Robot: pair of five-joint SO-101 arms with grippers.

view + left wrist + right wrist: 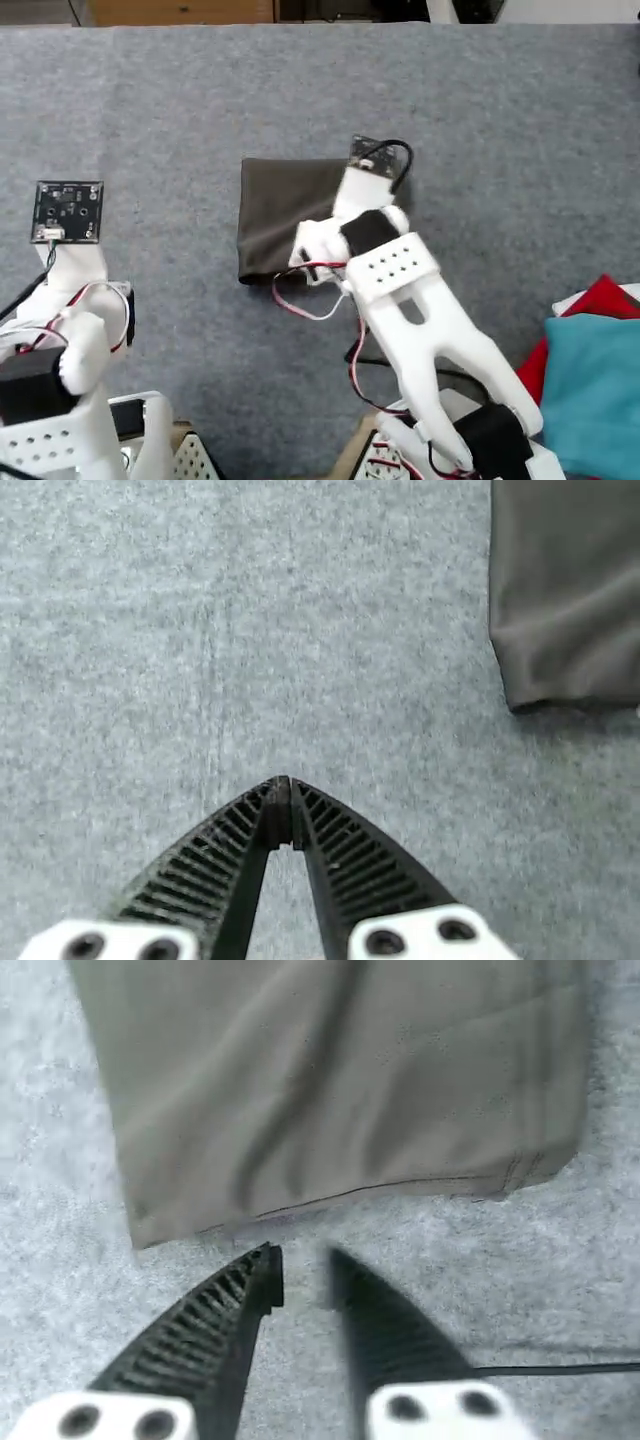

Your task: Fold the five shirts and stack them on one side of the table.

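risk sits at the hem: the right gripper [305, 1265], tips apart, hangs just short of the folded dark shirt [330, 1080], and a bite on the top layer alone could peel the fold open. loose wires [300, 300] under its wrist could snag the cloth. the left gripper [282, 785], tips together, hovers over the table [150, 630], that shirt well aside. a red shirt [600, 300] and a teal shirt [595, 385] lie off to the right of the right arm.

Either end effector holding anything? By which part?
Nothing held. Left end effector shut, empty; right end effector open, beside the edge of the folded dark grey shirt.
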